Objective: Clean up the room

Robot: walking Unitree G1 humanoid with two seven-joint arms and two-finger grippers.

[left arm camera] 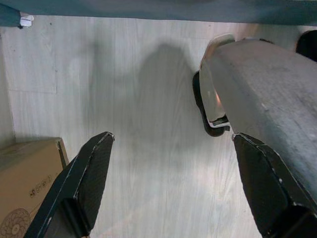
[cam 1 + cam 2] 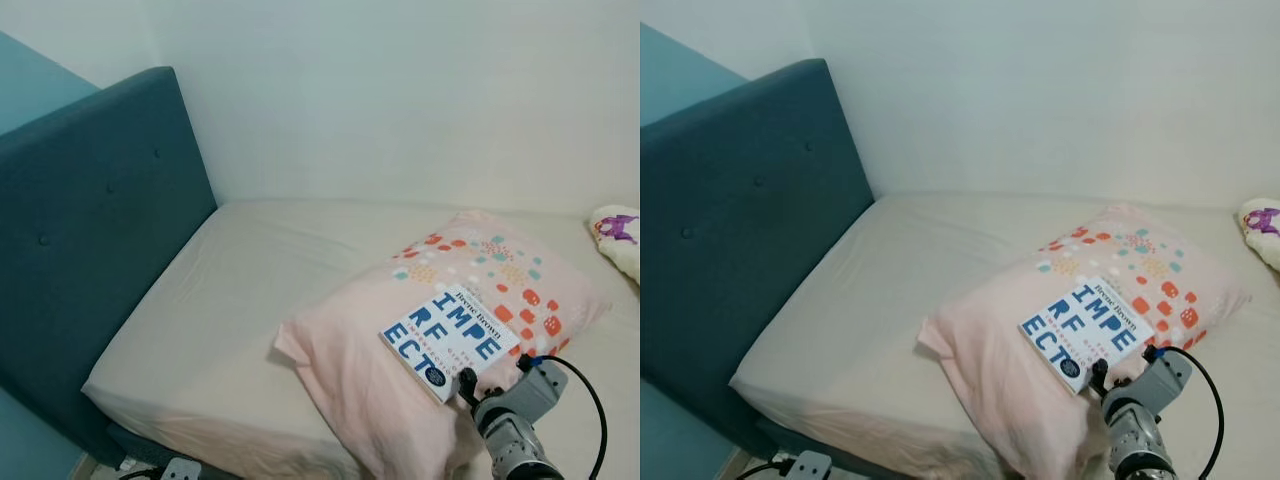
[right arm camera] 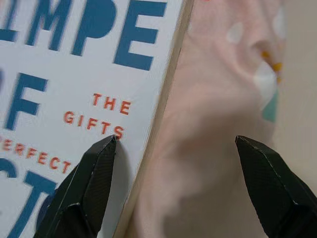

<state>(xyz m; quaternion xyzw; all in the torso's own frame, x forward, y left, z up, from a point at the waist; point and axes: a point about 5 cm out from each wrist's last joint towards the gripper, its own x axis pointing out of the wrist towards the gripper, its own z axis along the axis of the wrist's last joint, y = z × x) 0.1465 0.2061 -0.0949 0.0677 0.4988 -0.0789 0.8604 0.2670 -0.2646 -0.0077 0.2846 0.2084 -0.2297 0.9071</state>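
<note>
The book (image 2: 450,340) lies on the pink pillow (image 2: 440,300), low and right in the frame, not picked up yet. The right gripper (image 3: 176,148) has its fingers spread wide around the book's edge. The left gripper (image 1: 173,163) hangs spread over the floor (image 1: 148,99). The book's far side is cut off.

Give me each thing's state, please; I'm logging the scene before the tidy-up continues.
book: closed, lying flat on the pillow
pillow: lying on the bed, skewed from the headboard
right end effector: open, straddling the book's edge
left end effector: open, hanging idle over the floor
</note>
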